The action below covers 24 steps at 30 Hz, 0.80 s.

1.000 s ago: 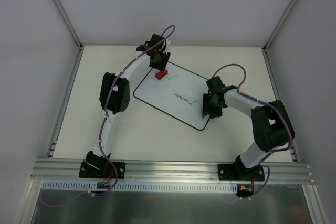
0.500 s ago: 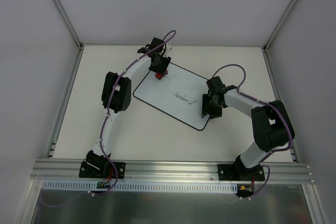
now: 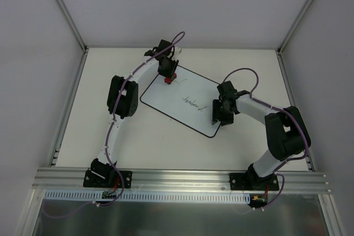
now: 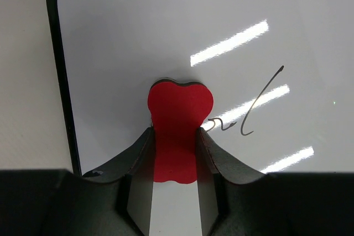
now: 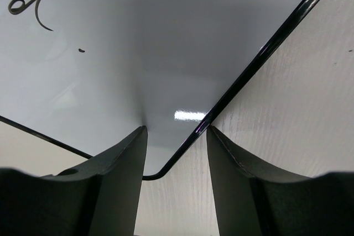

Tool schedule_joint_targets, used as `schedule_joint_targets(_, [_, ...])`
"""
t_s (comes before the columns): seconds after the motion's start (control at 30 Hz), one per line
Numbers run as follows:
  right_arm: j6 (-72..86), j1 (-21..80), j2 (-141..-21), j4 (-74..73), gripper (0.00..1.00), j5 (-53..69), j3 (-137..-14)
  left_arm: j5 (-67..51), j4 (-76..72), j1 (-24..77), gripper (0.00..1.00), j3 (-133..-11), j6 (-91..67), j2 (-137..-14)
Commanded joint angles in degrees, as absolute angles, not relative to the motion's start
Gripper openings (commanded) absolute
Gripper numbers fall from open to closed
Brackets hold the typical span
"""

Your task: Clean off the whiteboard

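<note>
The whiteboard [image 3: 166, 99] lies tilted on the table, with dark handwriting [image 3: 192, 102] in its middle and near its far corner. My left gripper [image 3: 168, 74] is shut on the red bone-shaped eraser [image 3: 169, 80] at that far corner. In the left wrist view both fingers of the left gripper [image 4: 173, 132] press the eraser's waist [image 4: 178, 115], which rests flat on the board [image 4: 138, 37] beside a scribble [image 4: 260, 103]. My right gripper [image 3: 216, 119] is open at the board's near right corner. In the right wrist view the right gripper [image 5: 177, 131] straddles the black edge of the board [image 5: 138, 53].
The cream table [image 3: 166, 142] is bordered by metal rails and white walls. The aluminium base rail [image 3: 182, 178] runs along the near edge. In the right wrist view bare table [image 5: 298, 109] lies right of the board.
My left gripper moved slightly toward the eraser, came down over it and closed on it. The board and the right arm have not moved.
</note>
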<state>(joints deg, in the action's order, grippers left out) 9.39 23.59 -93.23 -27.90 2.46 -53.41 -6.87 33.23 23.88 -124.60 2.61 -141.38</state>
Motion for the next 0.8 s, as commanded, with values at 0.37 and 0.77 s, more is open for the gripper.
schedule_joint_targets(0.37, [9.3, 24.6, -91.2, -30.1, 0.51, 4.0, -51.9, -8.5, 33.7, 32.5, 0.07, -122.9, 0.3, -142.6])
schedule_joint_targets(0.77, [8.9, 24.5, -91.3, -30.1, 0.51, 4.0, -51.8, 1.3, 33.7, 23.5, 0.06, -124.0, -10.6, -141.8])
